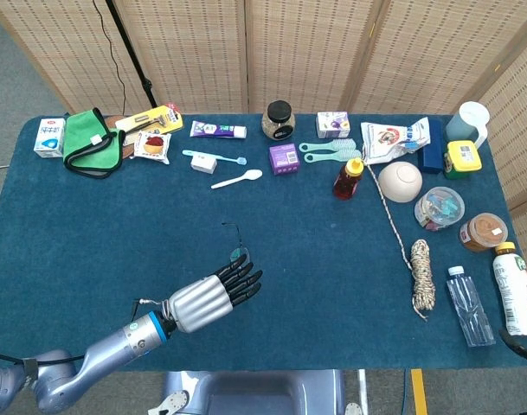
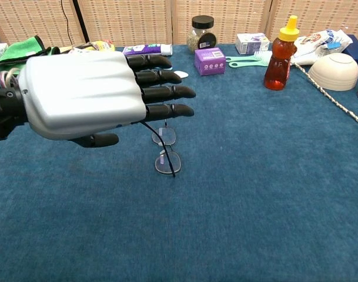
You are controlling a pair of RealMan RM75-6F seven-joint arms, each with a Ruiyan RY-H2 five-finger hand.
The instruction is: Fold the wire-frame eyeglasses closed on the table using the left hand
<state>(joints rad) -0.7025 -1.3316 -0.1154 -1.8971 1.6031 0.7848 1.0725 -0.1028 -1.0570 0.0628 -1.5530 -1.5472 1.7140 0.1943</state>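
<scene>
**Left hand flat above the open eyeglasses**

At the far left of the blue carpeted surface (image 1: 90, 225) lie a small white carton (image 1: 48, 137) and a green cloth pouch (image 1: 92, 141), with a flat yellow packet (image 1: 151, 118) and a snack wrapper (image 1: 152, 144) just beside them.

The left hand (image 2: 90, 94), silver-backed with black fingers (image 2: 167, 92), hangs palm down over the surface, fingers straight and slightly apart, grasping nothing. From the head camera its fingertips overlap the thin wire-frame eyeglasses (image 2: 166, 148); the chest camera shows the hand raised above them, the thumb (image 2: 96, 140) low on the near side. Whether any finger touches the frame cannot be told.

The eyeglasses rest on the surface near its middle, lenses down toward the robot, temple arms unfolded and reaching away toward the back row.

Behind them sit a white plastic spoon (image 1: 238, 179), a purple box (image 1: 283, 158), a dark-lidded glass jar (image 1: 279, 120) and an amber squeeze bottle with a yellow cap (image 2: 282, 54). Further right are a white bowl turned upside down (image 1: 400, 181), a coil of twine (image 1: 420, 275) and a clear water bottle (image 1: 467, 304).

The right hand's fingers just show at the right edge of the head camera.
</scene>
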